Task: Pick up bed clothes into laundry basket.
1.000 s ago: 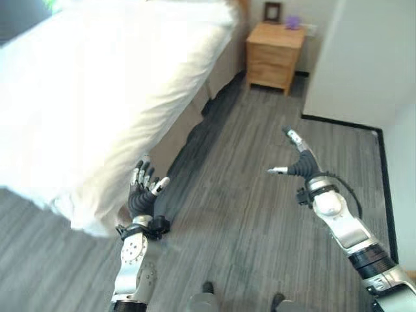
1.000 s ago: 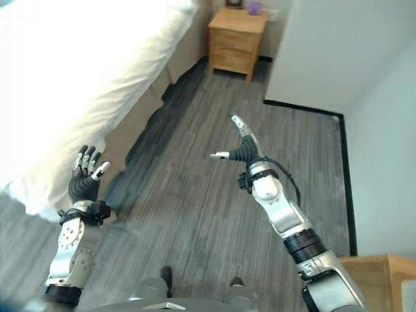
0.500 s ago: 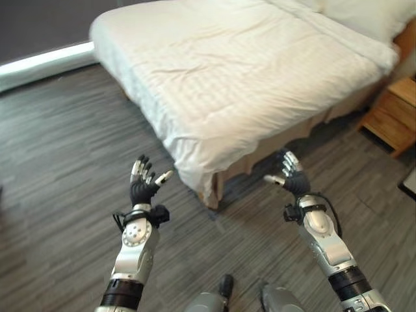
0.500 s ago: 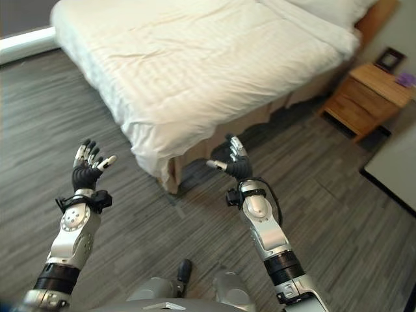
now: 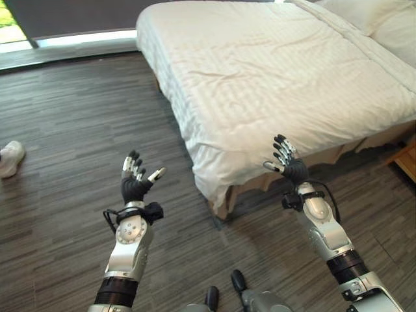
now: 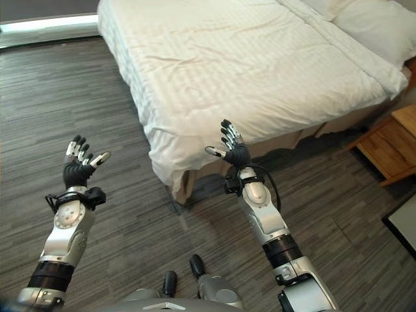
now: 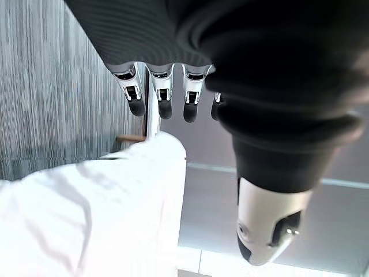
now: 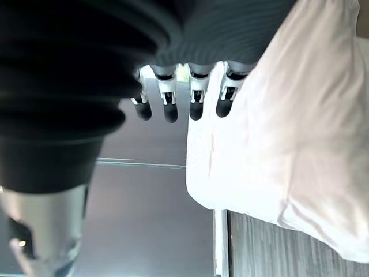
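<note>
Left eye view: a bed (image 5: 279, 71) covered by a white duvet (image 5: 260, 97) is seen across the upper right, standing on a dark wood-look floor (image 5: 71, 162). The duvet is spread flat over the mattress, its corner draped down over the near corner of the bed. White pillows (image 6: 370, 26) are seen at the head end, and a wooden nightstand (image 6: 390, 140) stands beside the bed on the right. The left hand (image 5: 134, 184) is raised over bare floor, well apart from the bed, fingers straight and spread, nothing held. The right hand (image 5: 287, 164) is raised just in front of the hanging duvet edge near the bed corner, fingers straight and apart, nothing gripped; contact with the cloth cannot be told. A white shoe (image 5: 9, 158) lies on the floor at the far left edge. A bright strip along the floor's far edge (image 5: 78, 39) is visible.
</note>
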